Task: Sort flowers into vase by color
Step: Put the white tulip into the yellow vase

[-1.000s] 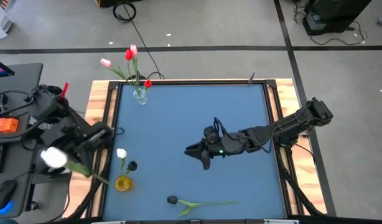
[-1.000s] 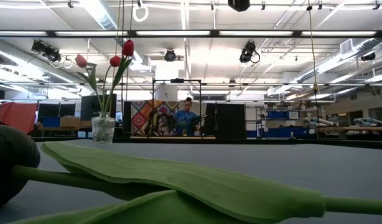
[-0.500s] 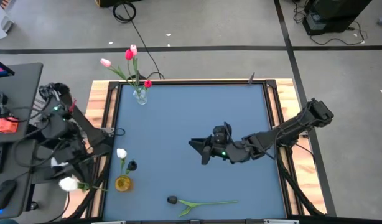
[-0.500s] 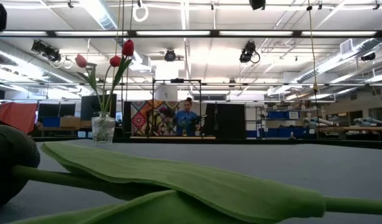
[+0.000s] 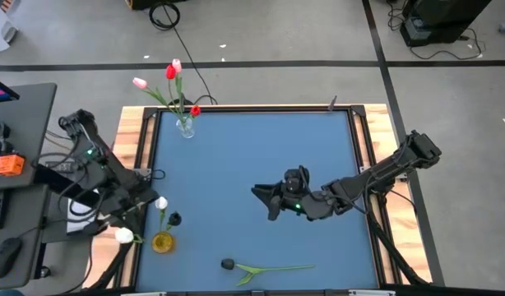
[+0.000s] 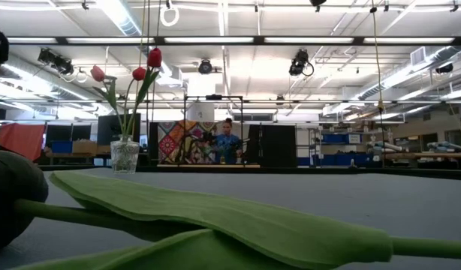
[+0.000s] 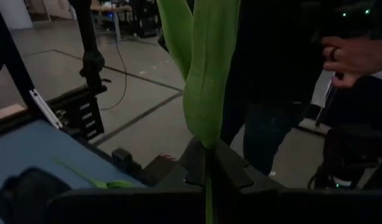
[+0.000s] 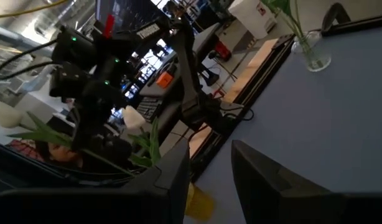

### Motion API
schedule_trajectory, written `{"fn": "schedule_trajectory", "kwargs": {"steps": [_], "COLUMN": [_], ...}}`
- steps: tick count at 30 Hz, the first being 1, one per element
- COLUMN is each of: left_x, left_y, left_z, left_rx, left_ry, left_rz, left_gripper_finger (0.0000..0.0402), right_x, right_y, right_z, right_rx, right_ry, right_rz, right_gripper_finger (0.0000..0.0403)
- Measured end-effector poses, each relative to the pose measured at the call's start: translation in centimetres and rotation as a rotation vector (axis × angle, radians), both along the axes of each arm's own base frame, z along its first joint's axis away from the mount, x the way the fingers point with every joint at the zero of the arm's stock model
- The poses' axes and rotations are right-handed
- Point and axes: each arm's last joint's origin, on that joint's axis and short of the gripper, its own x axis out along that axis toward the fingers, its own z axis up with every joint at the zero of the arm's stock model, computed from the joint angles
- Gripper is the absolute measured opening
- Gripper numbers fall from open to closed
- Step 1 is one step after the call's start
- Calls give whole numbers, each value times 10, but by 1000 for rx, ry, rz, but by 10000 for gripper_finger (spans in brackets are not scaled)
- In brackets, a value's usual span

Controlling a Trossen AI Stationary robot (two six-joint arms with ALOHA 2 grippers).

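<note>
Flowers: four spots. White tulip (image 5: 123,236) in left pincer (image 5: 131,220), off the tabletop's (image 5: 252,164) left edge, just beside the yellow vase (image 5: 163,242). Left wrist view shows the pincer clenched on the thin stem, broad green leaf (image 7: 203,74) standing up just past the fingertips. A person's hand (image 7: 354,56) shows in the room beyond.

Handling, as judged: very light, head and leaf likely fabric or soft plastic, stem thin and springy. Bud end probably sways when the arm swings. Stem is the place to pinch, low enough to leave a free end for feeding into a vase mouth; gripping the bud or leaf would crush or slip. Smooth stem may twist between the pads, so the grip wants to be firm.

Containers:
- Glass vase (image 5: 185,127), far left corner: red and pink tulips (image 5: 172,71), upright, heads fanned apart. Low view shows three of the four heads.
- Yellow vase, near left edge: one white tulip (image 5: 160,202), stem leaning. Small dark object (image 5: 175,219) beside it, cannot identify.

Loose tulip (image 5: 273,267) flat on tabletop near front edge, head (image 5: 228,264) looks dark. Colour uncertain.

Right pincer (image 5: 269,200) hovers mid-tabletop, fingers parted, nothing between them.
</note>
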Motion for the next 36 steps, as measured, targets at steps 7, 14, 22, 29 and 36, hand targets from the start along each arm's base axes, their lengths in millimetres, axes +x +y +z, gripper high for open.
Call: {"fn": "schedule_trajectory", "kwargs": {"steps": [7,14,22,29,36], "left_x": [-3,-8,-12,-14,-14], "left_y": [5,12,17,18,18], "left_z": [-16,-30,-54,-67,-69], "left_rx": [44,31,25,5,-26], "left_ry": [-28,-35,3,45,118], "left_rz": [18,20,22,27,15], "left_gripper_finger": [7,7,7,13,15], "right_x": [2,1,1,1,2], "right_y": [-3,-3,-3,-3,-5], "right_z": [1,1,1,1,1], "right_rx": [4,8,36,53,62], "right_ry": [-6,-7,-18,-25,-26], "right_rz": [-6,-4,-14,-17,-12], "right_gripper_finger": [121,113,109,109,109]}}
